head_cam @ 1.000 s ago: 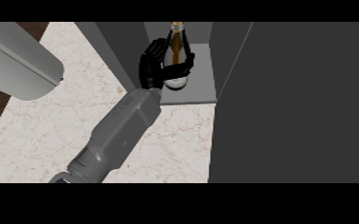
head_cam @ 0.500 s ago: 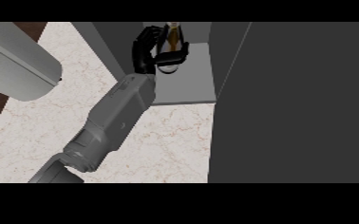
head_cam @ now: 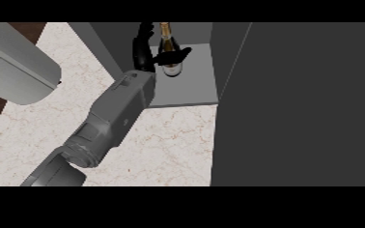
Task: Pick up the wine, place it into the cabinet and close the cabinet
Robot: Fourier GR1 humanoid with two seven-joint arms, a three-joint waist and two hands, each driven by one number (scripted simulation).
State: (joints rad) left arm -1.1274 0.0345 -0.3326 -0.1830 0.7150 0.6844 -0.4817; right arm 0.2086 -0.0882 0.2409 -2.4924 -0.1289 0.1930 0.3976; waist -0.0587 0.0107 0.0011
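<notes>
**Wine bottle standing inside the open cabinet, left hand spread beside it**

The wine bottle [head_cam: 169, 43] is standing upright on the cabinet [head_cam: 194, 83] floor, toward the back left of the compartment, with its neck pointing toward the view's top. The left hand [head_cam: 146, 54] is hovering just beside the bottle's left side. Its fingers [head_cam: 146, 31] are stretching straight toward the cabinet's back, apart from the glass. The thumb [head_cam: 178, 55] is reaching rightward across the front of the bottle's lower body, and whether it is touching cannot be told. The grey forearm [head_cam: 118, 111] is running diagonally from the lower left over the marbled counter [head_cam: 164, 145]. The dark door [head_cam: 299, 101] is standing open at the right. A pale grey rounded form [head_cam: 25, 72] is showing at the left edge.
</notes>
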